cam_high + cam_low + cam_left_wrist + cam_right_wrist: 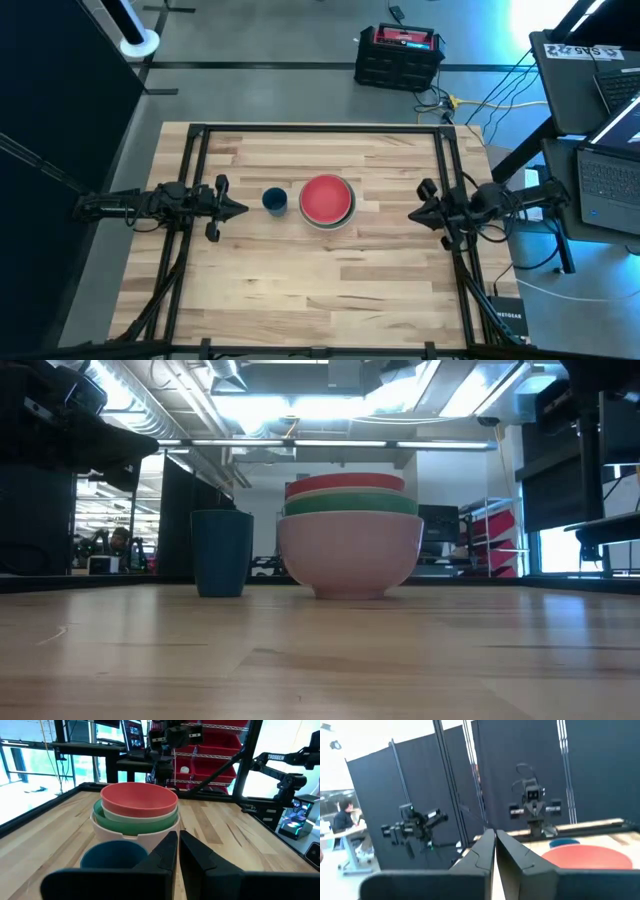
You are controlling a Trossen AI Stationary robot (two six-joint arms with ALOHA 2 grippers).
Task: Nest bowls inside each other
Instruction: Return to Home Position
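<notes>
While smooth round bowls (327, 200) nest (red uppermost) | left claw (241, 209), right claw (413, 214) closed

Blue cup (275, 201): upright on the wooden table (340, 290), left of centre, mouth up. Table top is pale planks with a dark frame along its edges.

Floor past the far edge: black crate (398, 55) with a red top, cables lying beside it.

Right of the table: open laptop (608, 185) on a dark desk.

Room behind: red storage bins (210, 755) on wire shelving.

Opposite side: black partition panels (600, 770), and a person (345, 820) seated at a desk well beyond them.
</notes>
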